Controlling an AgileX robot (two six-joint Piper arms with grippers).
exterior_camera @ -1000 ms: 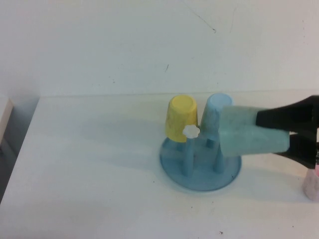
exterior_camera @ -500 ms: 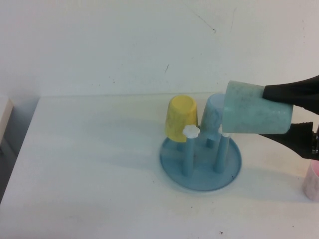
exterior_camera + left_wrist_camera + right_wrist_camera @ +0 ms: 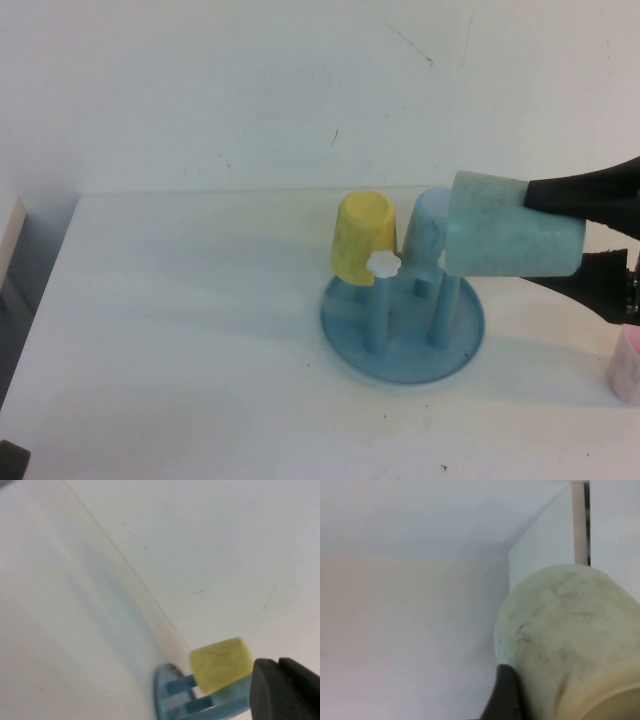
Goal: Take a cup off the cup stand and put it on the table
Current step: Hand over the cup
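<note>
My right gripper (image 3: 535, 237) is shut on the pale mint-green cup (image 3: 500, 235), which lies on its side in the air above the right side of the blue cup stand (image 3: 400, 345), clear of the bare peg (image 3: 440, 310) under it. In the right wrist view the cup (image 3: 570, 630) fills the lower right of the frame beside one dark finger (image 3: 506, 695). A yellow cup (image 3: 362, 238) and a light blue cup (image 3: 425, 235) sit upside down on the stand's back pegs. A front peg shows its white knob (image 3: 383, 264). My left gripper (image 3: 285, 692) is off to the left, far from the stand, looking at the yellow cup (image 3: 220, 664).
The stand sits mid-right on the white table (image 3: 180, 330). A small pink object (image 3: 626, 368) stands at the right edge, below my right arm. A dark piece (image 3: 12, 458) shows at the front left corner. A white wall is behind the table.
My right gripper lifted the mint-green cup a little higher above the stand's right peg, then held it nearly level. A dark piece came into view at the front left corner.
</note>
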